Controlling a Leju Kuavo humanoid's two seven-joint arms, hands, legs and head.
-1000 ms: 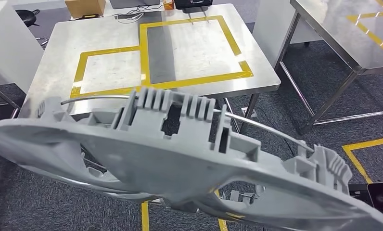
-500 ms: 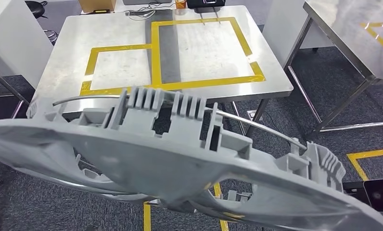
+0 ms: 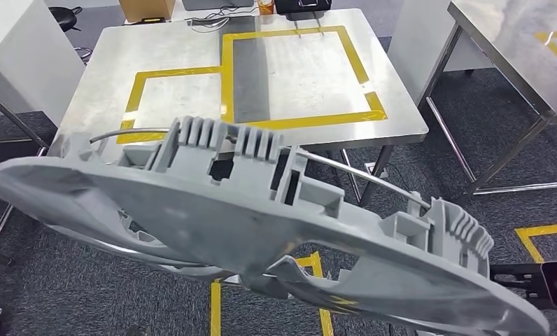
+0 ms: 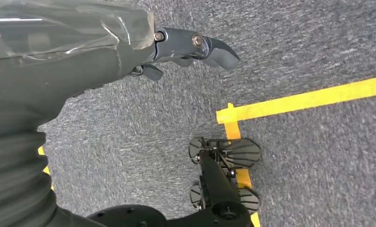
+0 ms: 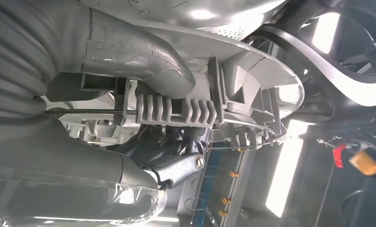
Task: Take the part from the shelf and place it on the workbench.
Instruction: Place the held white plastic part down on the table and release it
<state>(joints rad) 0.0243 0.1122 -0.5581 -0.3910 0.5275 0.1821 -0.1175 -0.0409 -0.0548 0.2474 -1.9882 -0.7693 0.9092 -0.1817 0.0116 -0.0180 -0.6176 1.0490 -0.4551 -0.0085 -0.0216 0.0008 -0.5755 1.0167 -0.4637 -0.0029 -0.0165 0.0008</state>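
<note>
A large grey plastic part (image 3: 213, 217), a ribbed oval frame with a thin metal rod along its top, hangs tilted close in front of me in the head view. My right hand (image 5: 124, 66) grips it: the thick thumb lies over the rim of the part (image 5: 257, 80) and the dark fingers (image 5: 176, 163) press from underneath. The steel workbench (image 3: 185, 49) with yellow taped rectangles stands ahead, beyond the part. My left hand (image 4: 82, 56) hangs over grey carpet and holds nothing.
A second steel table (image 3: 513, 42) stands to the right, with a gap of carpet between. A white cabinet (image 3: 17, 56) flanks the workbench's left side. A cardboard box (image 3: 146, 8) and a dark device (image 3: 302, 5) sit at its far edge. Yellow tape (image 3: 541, 231) marks the floor.
The whole view has shifted: the workbench now sits further right and slightly nearer. The part stays in my right hand, its right end a little further left.
</note>
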